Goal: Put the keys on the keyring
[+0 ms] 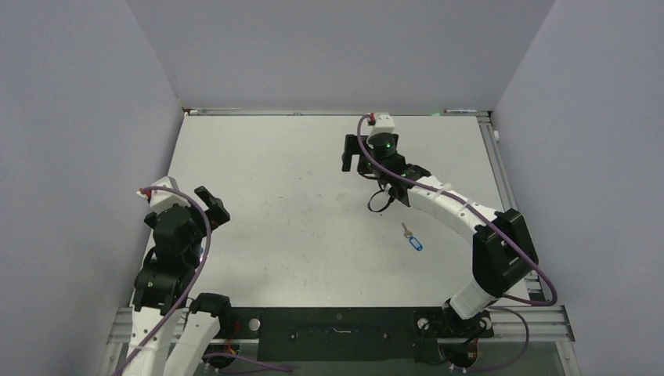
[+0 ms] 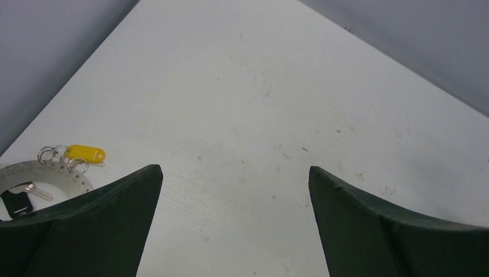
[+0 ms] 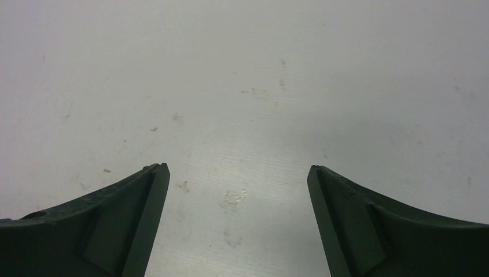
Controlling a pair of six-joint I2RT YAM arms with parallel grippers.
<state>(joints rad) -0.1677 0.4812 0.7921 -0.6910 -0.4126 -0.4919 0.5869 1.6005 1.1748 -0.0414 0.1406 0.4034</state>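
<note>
A key with a blue tag lies on the white table, just left of my right arm's forearm. In the left wrist view the keyring, a grey bumpy loop, lies at the lower left, partly behind my left finger. A yellow-tagged key with small split rings rests at its rim, and a silver key lies inside the loop. My left gripper is open over bare table to the right of the keyring. My right gripper is open, far back on the table, holding nothing.
The table is scuffed white, walled in grey at the back and both sides. A small black object lies inside the keyring loop. A black cable loop hangs under the right wrist. A metal rail runs along the near edge.
</note>
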